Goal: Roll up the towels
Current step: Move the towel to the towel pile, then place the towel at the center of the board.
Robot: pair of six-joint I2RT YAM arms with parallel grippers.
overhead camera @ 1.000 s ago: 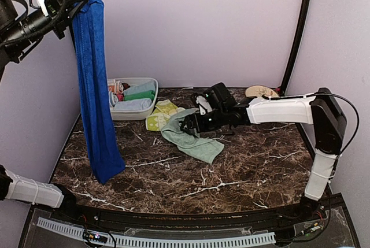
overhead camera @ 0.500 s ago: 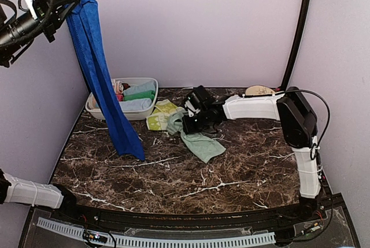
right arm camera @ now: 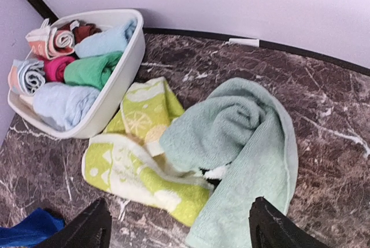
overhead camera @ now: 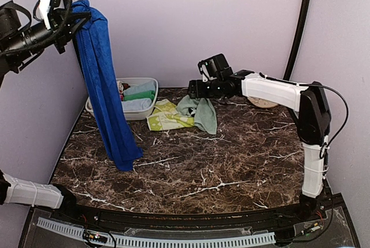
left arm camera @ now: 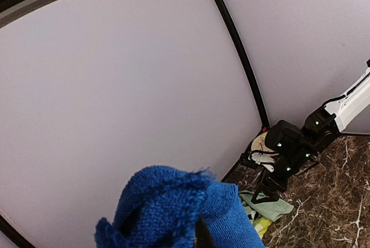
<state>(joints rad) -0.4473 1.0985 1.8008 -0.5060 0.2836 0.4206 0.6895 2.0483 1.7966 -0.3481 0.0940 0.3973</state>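
Left arm is raised high at upper left. Its claw (overhead camera: 74, 21) is clamped tight on the top of the blue towel (overhead camera: 104, 86). The towel hangs down, with its lower end free above the desk (overhead camera: 231, 167) near the left edge.

Right arm reaches across toward the back wall. Its claw (right arm camera: 180, 225) is spread wide, grips nothing and hovers over the mint towel (right arm camera: 243, 138).

The mint towel lies crumpled near the back edge, overlapping the yellow-green towel (right arm camera: 139, 161), which sits just beside the bin (right arm camera: 124, 80).

Count: three loose towels, one bin of rolled cloths, one plate (overhead camera: 263, 103).
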